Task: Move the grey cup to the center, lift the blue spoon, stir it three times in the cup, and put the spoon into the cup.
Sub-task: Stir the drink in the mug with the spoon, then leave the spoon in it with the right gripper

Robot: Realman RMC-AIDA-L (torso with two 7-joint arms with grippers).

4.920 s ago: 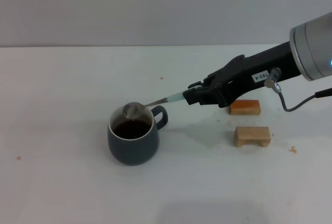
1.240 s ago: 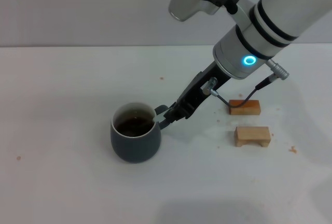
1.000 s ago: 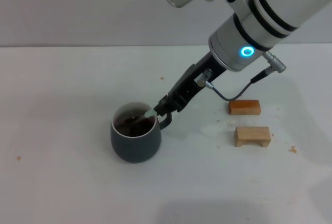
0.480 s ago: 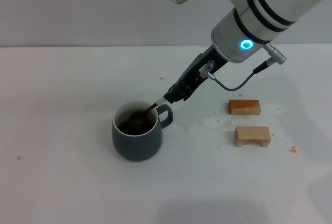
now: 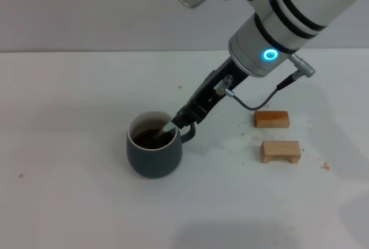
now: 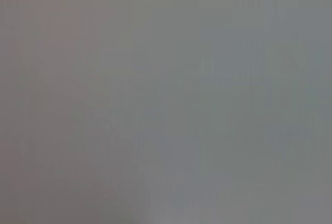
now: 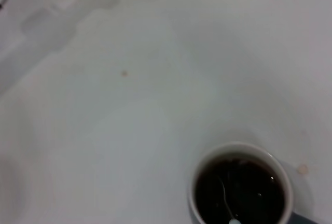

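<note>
1. Grey cup [image 5: 154, 151] out on the bare white table [image 5: 69, 145], well apart from the two wooden blocks [image 5: 279, 151] off past its handle side. Good spot for stirring, nothing close to bump.
2. Blue spoon [image 5: 167, 128] tilted, bowl end down in the dark drink, handle end leaning out over the rim on the cup's handle side. Looks like stirring, not dropped in yet.
3. Right gripper [image 5: 185, 115] just above the cup's handle, clenched on the spoon's top end.
4. Right arm high over the cup, sloping down to it from the blocks' side, wrist bent low.
5. From the wrist, thin spoon neck [image 7: 226, 197] seen in the brown drink.
6. Left gripper nowhere to be seen.
</note>
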